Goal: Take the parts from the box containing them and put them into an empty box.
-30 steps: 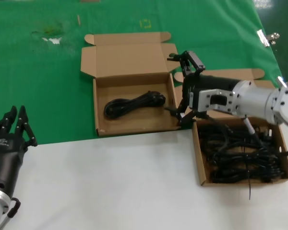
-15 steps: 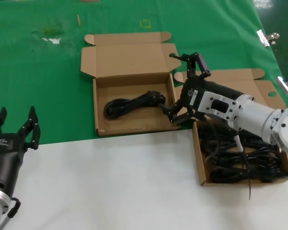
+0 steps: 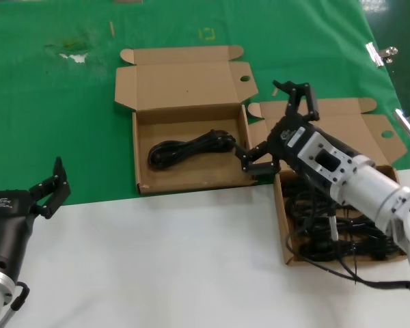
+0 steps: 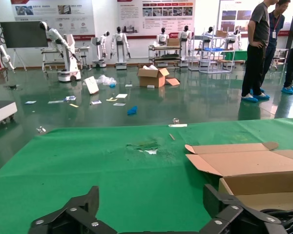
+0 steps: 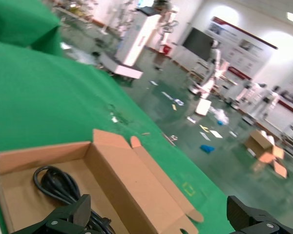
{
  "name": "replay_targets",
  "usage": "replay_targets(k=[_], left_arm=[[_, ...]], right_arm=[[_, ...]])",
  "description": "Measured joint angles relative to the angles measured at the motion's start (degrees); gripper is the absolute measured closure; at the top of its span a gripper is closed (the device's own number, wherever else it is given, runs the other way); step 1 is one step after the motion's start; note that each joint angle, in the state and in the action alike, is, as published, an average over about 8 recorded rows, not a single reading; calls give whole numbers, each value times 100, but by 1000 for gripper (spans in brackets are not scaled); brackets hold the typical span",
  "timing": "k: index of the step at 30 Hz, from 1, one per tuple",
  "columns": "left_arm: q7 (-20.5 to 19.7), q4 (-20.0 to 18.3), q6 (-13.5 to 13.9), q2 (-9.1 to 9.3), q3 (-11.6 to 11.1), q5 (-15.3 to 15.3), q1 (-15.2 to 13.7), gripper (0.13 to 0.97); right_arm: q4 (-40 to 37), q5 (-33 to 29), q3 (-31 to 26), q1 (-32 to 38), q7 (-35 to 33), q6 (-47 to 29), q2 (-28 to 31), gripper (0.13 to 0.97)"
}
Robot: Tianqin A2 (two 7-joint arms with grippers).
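Head view, centre-right: right gripper [image 3: 277, 123] hangs over the seam between the two boxes, jaws spread wide, nothing in them. One finger sits near the lid of the source box [image 3: 369, 130], the other low by the right wall of the receiving box [image 3: 191, 85].

Receiving box: upper centre of frame, lid open w/ small round hole near its right corner. One coiled black cable [image 3: 190, 148] lies inside, so no longer truly empty. Source box: right of frame, partly under the arm, w/ a tangled pile of black cables [image 3: 342, 229] in it.

Left gripper [image 3: 27, 198]: lower left of frame, fingers over green cloth, jaws still opening, well apart from both boxes.

Risks, my judgement:
- Cables in source box look intertwined; a grab prob. lifts several at once, or drags a loop over the wall.
- One loose lead [image 3: 359, 279] already trails out over the box's front edge onto desk; could snag on the arm and shift the box.
- Lower finger is close to the receiving box wall; a swing back toward the pile may nudge it or fold the side tab.
- Boxes are light cardboard, unfixed as far as I can see, so either slides easily.
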Motion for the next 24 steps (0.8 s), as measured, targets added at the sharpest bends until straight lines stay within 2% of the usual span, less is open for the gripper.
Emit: replay_targets(k=[1, 9, 13, 21, 24], left_arm=[[0, 0, 0, 0, 0, 0, 0, 406], [0, 0, 0, 0, 0, 1, 0, 248], [1, 0, 0, 0, 0, 1, 0, 248], [1, 0, 0, 0, 0, 0, 0, 157], [1, 0, 0, 0, 0, 0, 0, 150]], right_arm=[[39, 33, 34, -63, 39, 56, -12, 129], [364, 306, 298, -559, 358, 517, -105, 129], [526, 443, 431, -809, 519, 747, -152, 129], [849, 714, 695, -1306, 837, 1204, -245, 129], [971, 815, 794, -1492, 955, 1375, -280, 129]])
